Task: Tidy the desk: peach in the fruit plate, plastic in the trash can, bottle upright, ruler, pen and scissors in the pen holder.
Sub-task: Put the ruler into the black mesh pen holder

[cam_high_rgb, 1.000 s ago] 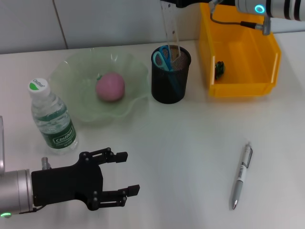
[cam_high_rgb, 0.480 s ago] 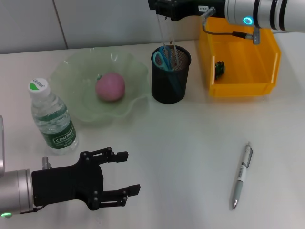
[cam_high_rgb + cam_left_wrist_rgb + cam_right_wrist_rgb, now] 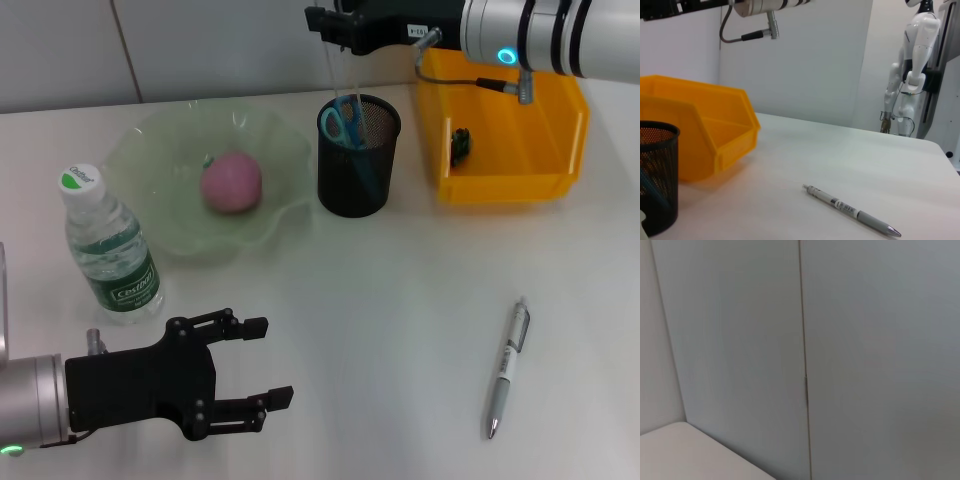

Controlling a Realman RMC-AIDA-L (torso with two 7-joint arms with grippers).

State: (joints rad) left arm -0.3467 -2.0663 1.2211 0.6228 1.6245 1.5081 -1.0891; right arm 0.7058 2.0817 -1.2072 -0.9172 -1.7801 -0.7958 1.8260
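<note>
Ruler [image 3: 338,75] (clear, hard to make out) hangs upright over the pen holder [image 3: 358,156], its lower end at the rim beside the scissors [image 3: 341,121] already inside; not yet released. Peach [image 3: 232,181] sits in the fruit plate [image 3: 160,150] left of the holder; bottle [image 3: 107,247] stands upright further left; plastic scrap [image 3: 460,144] lies in the yellow bin [image 3: 520,170] to the right. Pen [image 3: 506,368] lies on the table [image 3: 400,300], well in front: left to do. Right gripper [image 3: 335,25], reaching in level above the holder, jaws pinching the ruler's top. Left gripper [image 3: 250,375] hovers low, front-left of the holder, jaws wide, empty.
</note>
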